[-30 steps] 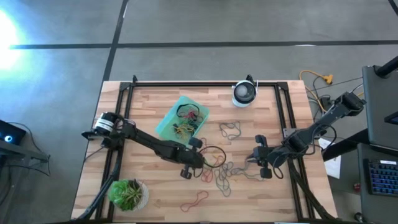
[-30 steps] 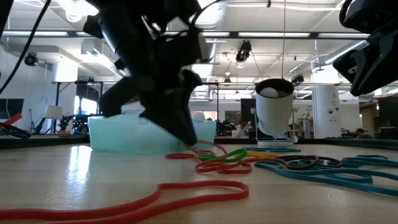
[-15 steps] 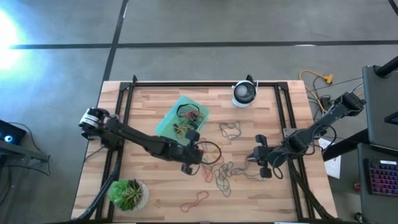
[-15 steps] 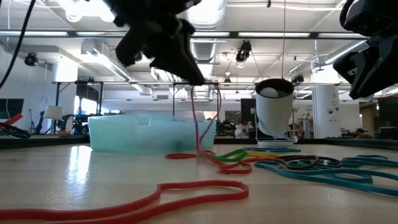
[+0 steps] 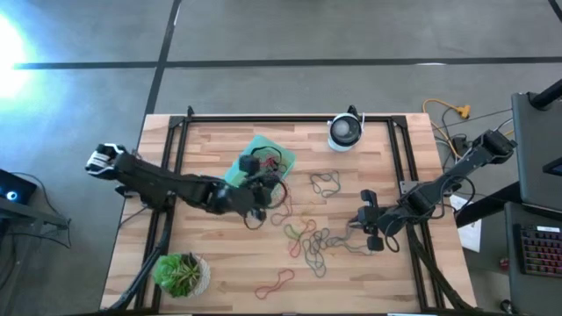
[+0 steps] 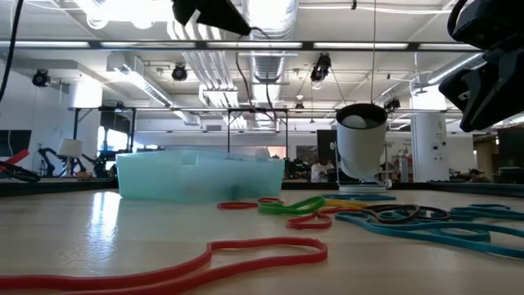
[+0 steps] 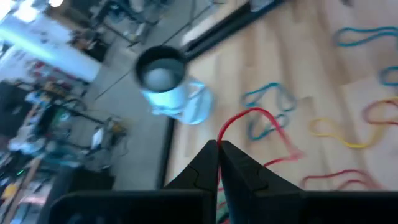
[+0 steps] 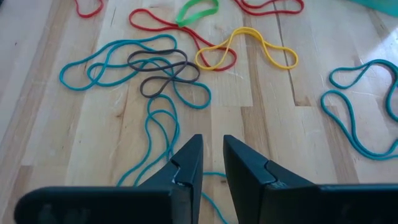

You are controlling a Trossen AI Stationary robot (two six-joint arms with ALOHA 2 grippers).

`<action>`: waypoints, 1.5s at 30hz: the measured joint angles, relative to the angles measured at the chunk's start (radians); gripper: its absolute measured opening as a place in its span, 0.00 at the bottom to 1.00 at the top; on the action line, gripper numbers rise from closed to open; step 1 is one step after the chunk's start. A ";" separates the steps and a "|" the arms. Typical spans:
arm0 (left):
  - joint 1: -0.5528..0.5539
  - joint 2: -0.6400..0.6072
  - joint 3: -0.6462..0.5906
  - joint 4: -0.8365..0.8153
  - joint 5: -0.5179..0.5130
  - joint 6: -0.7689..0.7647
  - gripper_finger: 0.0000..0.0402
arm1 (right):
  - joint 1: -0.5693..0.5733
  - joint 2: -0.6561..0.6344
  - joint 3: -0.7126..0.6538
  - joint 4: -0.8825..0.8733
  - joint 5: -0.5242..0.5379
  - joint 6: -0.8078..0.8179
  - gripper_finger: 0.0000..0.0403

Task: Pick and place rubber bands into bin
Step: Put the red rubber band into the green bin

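Red rubber band hangs pinched in the clenched left hand beside the bin; its dangling loop could snag the rim.

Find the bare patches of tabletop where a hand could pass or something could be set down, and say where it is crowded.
Free: the far-left corner beyond the bin, and the near-right corner. Crowded: the middle, where rubber bands lie between the left gripper and the right gripper.

table: pale wood planks, smooth | bin: translucent teal plastic | rubber bands: thin matt elastic
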 joint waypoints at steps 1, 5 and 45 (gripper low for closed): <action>0.009 -0.014 0.000 -0.015 -0.017 -0.001 0.00 | 0.000 0.000 0.000 0.001 0.000 0.000 0.15; 0.057 -0.068 -0.017 -0.116 -0.042 -0.046 0.00 | 0.000 0.000 -0.002 0.002 0.000 0.000 0.15; 0.021 0.027 -0.113 -0.235 0.650 -0.433 0.20 | -0.002 0.000 -0.125 0.421 0.018 -0.249 0.14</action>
